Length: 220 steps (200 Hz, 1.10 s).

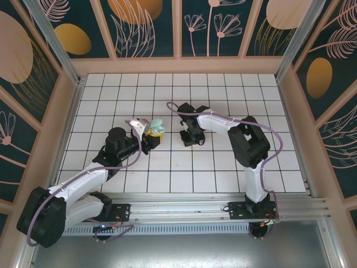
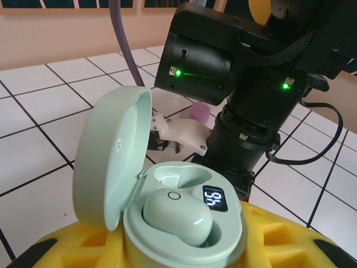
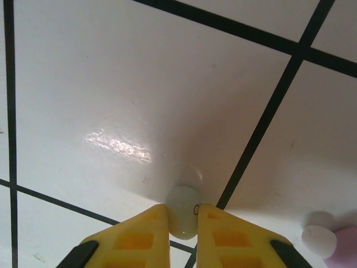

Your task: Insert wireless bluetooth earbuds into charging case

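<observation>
A mint-green charging case (image 2: pixel 184 223) stands with its lid (image 2: pixel 109 156) swung open to the left. My left gripper (image 2: pixel 184 254) is shut on it, and its yellow fingers (image 2: pixel 284 237) show on both sides of the base. One mint earbud (image 2: pixel 175 215) sits in the near socket, the far socket (image 2: pixel 175 178) is empty, and a small display (image 2: pixel 215 198) is lit. From above, the case (image 1: pixel 157 128) is left of centre. My right gripper (image 3: pixel 182 209) points down at the tile, shut on a second mint earbud (image 3: pixel 182 198) that touches the floor. That gripper (image 1: pixel 189 138) is right of the case.
A purple-pink earbud (image 3: pixel 340 245) with a pale tip lies on the tile just right of my right gripper; it also shows behind the case (image 2: pixel 198 111). The right arm's black wrist (image 2: pixel 234 67) looms close behind the case. Dark teal walls (image 1: pixel 178 66) with pink frames ring the white tiled floor (image 1: pixel 223 162).
</observation>
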### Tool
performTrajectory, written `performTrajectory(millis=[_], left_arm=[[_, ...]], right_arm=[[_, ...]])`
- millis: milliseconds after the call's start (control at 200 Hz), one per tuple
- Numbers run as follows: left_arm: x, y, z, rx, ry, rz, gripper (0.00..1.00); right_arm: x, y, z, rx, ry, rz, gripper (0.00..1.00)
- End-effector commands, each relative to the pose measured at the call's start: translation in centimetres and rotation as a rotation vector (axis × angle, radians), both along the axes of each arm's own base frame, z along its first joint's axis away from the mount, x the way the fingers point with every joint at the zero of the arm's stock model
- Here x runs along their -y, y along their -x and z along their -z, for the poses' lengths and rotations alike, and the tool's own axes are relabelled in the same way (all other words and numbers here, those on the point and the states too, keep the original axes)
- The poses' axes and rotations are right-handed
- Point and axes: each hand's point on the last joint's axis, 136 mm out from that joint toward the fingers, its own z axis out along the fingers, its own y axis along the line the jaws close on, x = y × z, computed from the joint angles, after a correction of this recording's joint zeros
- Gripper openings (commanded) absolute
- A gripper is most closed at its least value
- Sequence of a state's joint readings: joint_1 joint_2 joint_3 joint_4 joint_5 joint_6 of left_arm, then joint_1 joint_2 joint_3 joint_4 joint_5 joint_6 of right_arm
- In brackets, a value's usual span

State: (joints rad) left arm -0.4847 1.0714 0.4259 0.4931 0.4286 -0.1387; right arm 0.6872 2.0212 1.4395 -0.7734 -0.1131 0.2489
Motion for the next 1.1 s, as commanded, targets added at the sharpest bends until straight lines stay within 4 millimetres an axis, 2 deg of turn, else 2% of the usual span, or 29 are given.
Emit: performTrajectory(millis=[0, 255, 505, 626, 751, 971, 1096], left_arm=[[0.0, -0.1, -1.4, 0.048, 0.007, -0.003, 0.19], [0.4, -0.4, -1.7, 0.055, 0.023, 0.008, 0.18], [1.4, -0.9, -2.2, 0.062, 0.027, 0.039, 0.18], [2.0, -0.8, -2.6, 0.08, 0.035, 0.069, 0.19], [3.0, 0.3, -3.5, 0.144, 0.057, 0.139, 0.2], [3.9, 0.2, -4.2, 0.203, 0.032, 0.184, 0.2], [4.6, 0.0, -4.4, 0.202, 0.031, 0.214, 0.2]], right_arm=[[0.2, -0.2, 0.1, 0.011, 0.001, 0.017, 0.13], [1.3, -0.9, -3.3, 0.103, 0.018, 0.038, 0.1], [2.9, -1.2, -8.2, 0.226, 0.023, 0.07, 0.09], [3.3, -1.4, -11.3, 0.307, 0.0, 0.079, 0.09], [3.3, -1.4, -15.1, 0.406, -0.033, 0.077, 0.07], [1.5, -0.3, -21.8, 0.585, -0.155, 0.032, 0.05], [0.7, 0.4, -24.8, 0.677, -0.224, 0.002, 0.04]])
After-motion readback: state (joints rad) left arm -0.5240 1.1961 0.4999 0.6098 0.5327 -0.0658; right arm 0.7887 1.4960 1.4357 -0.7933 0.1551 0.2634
